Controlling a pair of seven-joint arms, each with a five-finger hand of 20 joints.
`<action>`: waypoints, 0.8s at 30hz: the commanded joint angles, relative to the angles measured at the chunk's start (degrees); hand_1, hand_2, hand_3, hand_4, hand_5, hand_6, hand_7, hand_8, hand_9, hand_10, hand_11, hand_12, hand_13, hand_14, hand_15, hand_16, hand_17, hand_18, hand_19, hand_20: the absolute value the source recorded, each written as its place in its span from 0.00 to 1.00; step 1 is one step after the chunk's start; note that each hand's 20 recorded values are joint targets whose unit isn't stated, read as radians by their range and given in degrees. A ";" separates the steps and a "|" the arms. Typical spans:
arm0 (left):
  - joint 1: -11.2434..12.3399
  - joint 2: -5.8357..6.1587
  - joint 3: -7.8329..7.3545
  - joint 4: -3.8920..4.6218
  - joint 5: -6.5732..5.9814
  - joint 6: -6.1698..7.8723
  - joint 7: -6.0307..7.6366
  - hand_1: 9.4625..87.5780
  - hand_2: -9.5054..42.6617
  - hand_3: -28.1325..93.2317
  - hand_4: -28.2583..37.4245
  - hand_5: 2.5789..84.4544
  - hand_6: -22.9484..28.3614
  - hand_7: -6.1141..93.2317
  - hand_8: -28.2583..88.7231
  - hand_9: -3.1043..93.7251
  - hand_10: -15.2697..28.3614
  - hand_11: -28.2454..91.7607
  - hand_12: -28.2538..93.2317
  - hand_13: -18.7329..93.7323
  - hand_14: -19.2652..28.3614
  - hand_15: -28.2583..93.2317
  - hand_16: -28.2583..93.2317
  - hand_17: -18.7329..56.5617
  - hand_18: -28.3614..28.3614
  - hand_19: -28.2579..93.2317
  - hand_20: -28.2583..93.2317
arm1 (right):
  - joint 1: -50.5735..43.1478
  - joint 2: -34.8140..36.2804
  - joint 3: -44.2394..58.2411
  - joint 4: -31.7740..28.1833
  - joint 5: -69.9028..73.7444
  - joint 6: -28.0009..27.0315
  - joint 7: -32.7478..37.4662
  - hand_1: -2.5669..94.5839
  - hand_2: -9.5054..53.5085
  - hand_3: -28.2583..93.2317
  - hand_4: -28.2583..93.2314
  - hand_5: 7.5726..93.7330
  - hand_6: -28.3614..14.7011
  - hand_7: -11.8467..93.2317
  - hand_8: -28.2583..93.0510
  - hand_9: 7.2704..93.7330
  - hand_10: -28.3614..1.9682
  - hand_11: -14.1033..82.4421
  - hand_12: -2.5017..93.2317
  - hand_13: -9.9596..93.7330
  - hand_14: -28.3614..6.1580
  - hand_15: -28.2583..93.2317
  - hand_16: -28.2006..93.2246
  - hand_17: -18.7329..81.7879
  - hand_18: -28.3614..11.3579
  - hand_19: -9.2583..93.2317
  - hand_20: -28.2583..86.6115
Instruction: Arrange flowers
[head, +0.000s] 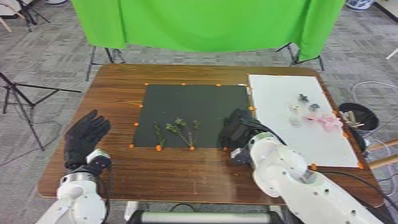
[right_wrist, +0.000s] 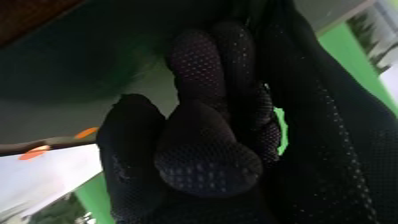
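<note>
Head view: brown wood table (head: 114, 170) w/ green sprigs (head: 176, 131) on black mat's (head: 191, 102) near part; pink flowers (head: 327, 121) & small grey blooms (head: 303, 98) on white board (head: 311, 147), robot's R side. Right wrist view: close-up of R hand's mesh-textured glove fabric, w/ orange markers (right_wrist: 86, 132) & green cloth (right_wrist: 351, 57) beyond. Black bin (head: 370, 131) just beside table's R edge, w/ brown stems (head: 352, 118) in it. R hand (head: 234, 131) at mat's R edge: shut, fingers curled together; can't tell if touching mat. L hand (head: 86, 134) at table's L side: open, fingers straight.
</note>
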 joint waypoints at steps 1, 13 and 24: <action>0.36 -0.52 0.16 -0.04 -0.09 -0.39 0.12 0.31 0.26 0.82 0.16 0.59 0.55 0.22 0.17 0.55 0.69 0.43 0.31 0.56 0.75 0.43 0.21 0.53 0.77 0.43 0.44 | 2.70 1.90 -1.84 0.76 0.35 -1.79 -1.98 0.56 0.00 0.74 0.27 0.77 0.52 0.52 0.36 0.92 0.47 0.64 0.29 1.00 0.78 0.78 0.41 0.90 0.42 1.00 0.71; 0.37 -0.57 0.20 -0.05 -0.12 -0.41 0.20 0.31 0.26 0.82 0.16 0.59 0.55 0.23 0.17 0.55 0.69 0.43 0.31 0.56 0.76 0.43 0.21 0.53 0.77 0.43 0.44 | 4.19 2.58 -2.90 0.90 0.97 -1.43 -2.22 0.55 0.00 0.74 0.26 0.76 0.55 0.52 0.36 0.92 0.48 0.64 0.29 1.00 0.78 0.78 0.42 0.89 0.41 1.00 0.71; 0.71 -0.62 0.20 -0.21 -0.30 -0.41 0.48 0.31 0.26 0.82 0.16 0.59 0.55 0.22 0.17 0.55 0.69 0.43 0.31 0.56 0.76 0.43 0.21 0.53 0.77 0.44 0.44 | 4.30 2.91 -2.72 0.37 -0.34 -3.80 -0.68 0.50 0.00 0.71 0.27 0.74 0.55 0.42 0.36 0.89 0.44 0.61 0.29 1.00 0.76 0.75 0.45 0.87 0.39 1.00 0.72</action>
